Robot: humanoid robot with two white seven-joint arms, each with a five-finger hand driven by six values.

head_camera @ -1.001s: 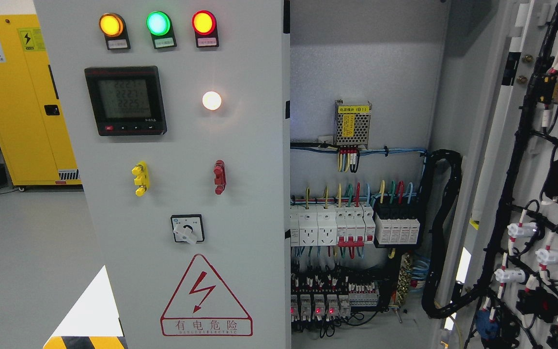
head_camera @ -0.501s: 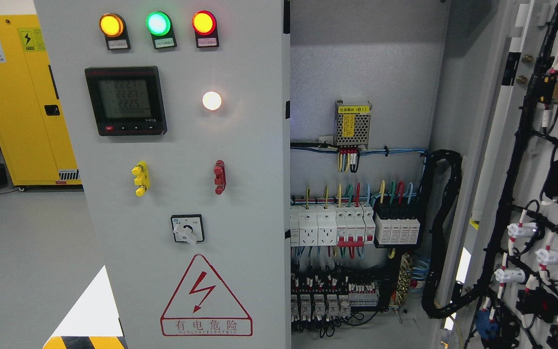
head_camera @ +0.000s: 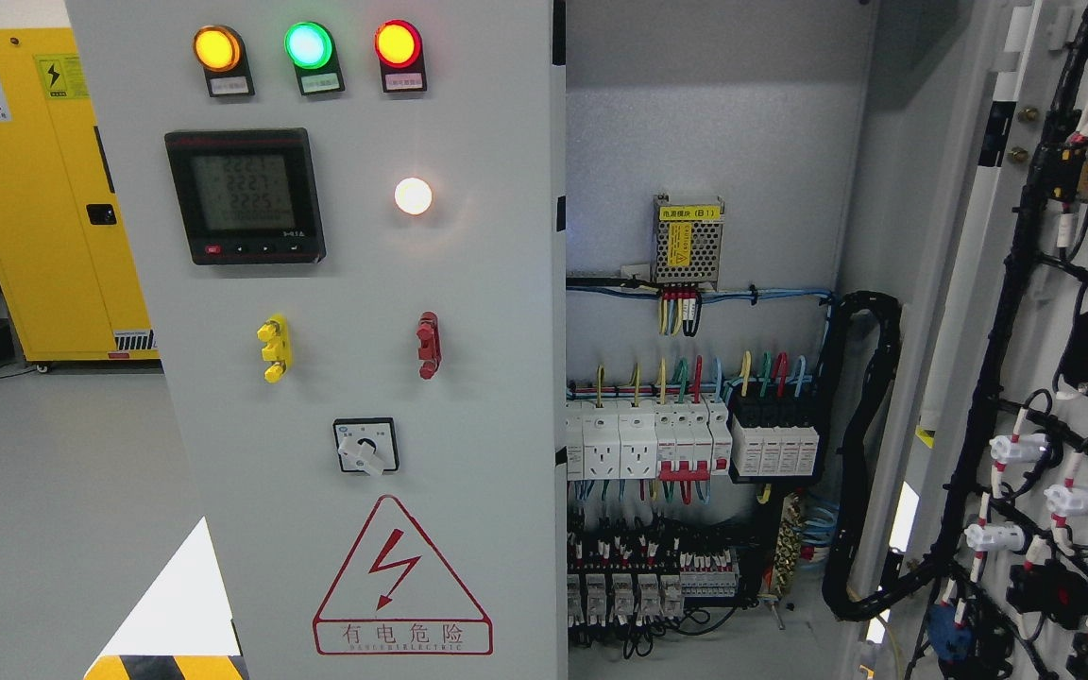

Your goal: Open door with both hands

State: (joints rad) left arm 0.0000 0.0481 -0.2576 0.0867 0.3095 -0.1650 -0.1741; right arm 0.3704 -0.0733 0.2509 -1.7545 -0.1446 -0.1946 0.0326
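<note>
A grey electrical cabinet fills the view. Its left door (head_camera: 487,283) is closed and carries three indicator lamps, a digital meter (head_camera: 245,195), a lit white lamp (head_camera: 413,195), yellow and red terminals, a rotary switch (head_camera: 365,446) and a red hazard triangle. The right door (head_camera: 1045,312) is swung wide open toward me, its wired inner face showing at the picture's right. Between them the cabinet's interior is exposed, with a power supply (head_camera: 688,240), white breakers (head_camera: 643,439) and relays below. Neither of my hands shows anywhere in the frame.
A yellow safety cabinet (head_camera: 43,198) stands at the far left on the grey floor. A thick black cable bundle (head_camera: 870,453) loops from the interior to the open door. Yellow-black hazard tape (head_camera: 166,667) marks the lower left corner.
The small red relay lights at the cabinet's bottom, lit one second ago, are now dark. Doors and everything else stand as before.
</note>
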